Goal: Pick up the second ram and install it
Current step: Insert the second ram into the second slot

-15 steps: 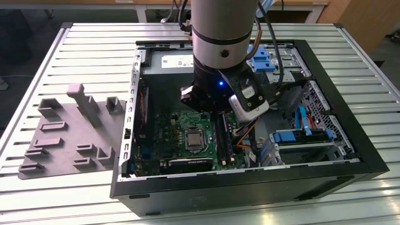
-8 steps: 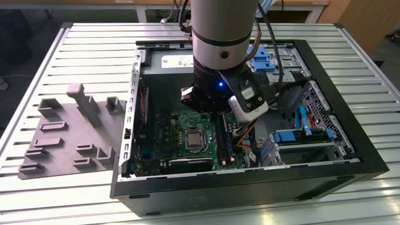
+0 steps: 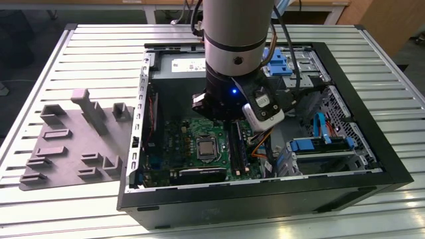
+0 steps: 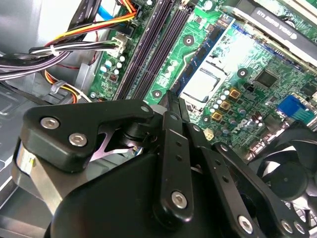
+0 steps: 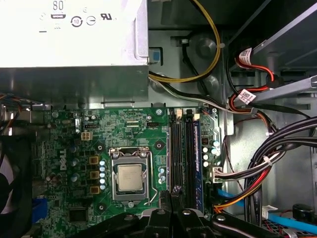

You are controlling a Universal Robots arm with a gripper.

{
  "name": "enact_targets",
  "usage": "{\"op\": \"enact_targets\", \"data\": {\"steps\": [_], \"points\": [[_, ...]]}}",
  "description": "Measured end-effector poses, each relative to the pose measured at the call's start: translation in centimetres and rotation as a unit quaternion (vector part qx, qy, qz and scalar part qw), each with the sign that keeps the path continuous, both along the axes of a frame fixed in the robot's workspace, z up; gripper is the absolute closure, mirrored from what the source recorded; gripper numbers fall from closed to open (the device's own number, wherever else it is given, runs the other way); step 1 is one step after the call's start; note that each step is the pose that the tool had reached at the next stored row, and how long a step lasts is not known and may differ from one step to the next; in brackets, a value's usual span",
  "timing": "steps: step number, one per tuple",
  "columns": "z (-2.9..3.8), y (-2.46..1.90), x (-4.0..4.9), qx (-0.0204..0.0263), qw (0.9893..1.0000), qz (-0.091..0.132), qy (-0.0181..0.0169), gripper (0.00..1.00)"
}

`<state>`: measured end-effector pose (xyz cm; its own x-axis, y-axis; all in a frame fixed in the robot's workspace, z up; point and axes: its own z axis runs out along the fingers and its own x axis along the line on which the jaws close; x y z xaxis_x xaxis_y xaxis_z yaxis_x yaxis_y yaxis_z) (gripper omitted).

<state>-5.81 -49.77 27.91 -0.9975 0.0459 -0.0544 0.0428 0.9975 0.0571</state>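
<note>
One black linkage gripper (image 5: pixel 171 199) is hovering over long black motherboard slots (image 5: pixel 181 148), jaws nearly closed, poss. pinching thin dark second ram, unclear; install seemingly not yet done.

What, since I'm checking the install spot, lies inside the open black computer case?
A green motherboard with a square silver processor, long black memory slots and bundled dark cables. The black claw covers one end of the slots, so what sits there is hidden.

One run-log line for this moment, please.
arm: inside open black computer case | gripper: over long black memory slots on green motherboard | second ram: cannot tell if held | light grey plastic tray: outside case
</note>
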Motion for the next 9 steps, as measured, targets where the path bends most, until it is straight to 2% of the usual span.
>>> {"op": "enact_targets", "data": {"steps": [9], "points": [[-0.46, 0.00, 0.56, 0.0000, 1.0000, -0.005, 0.0000, 0.88]]}}
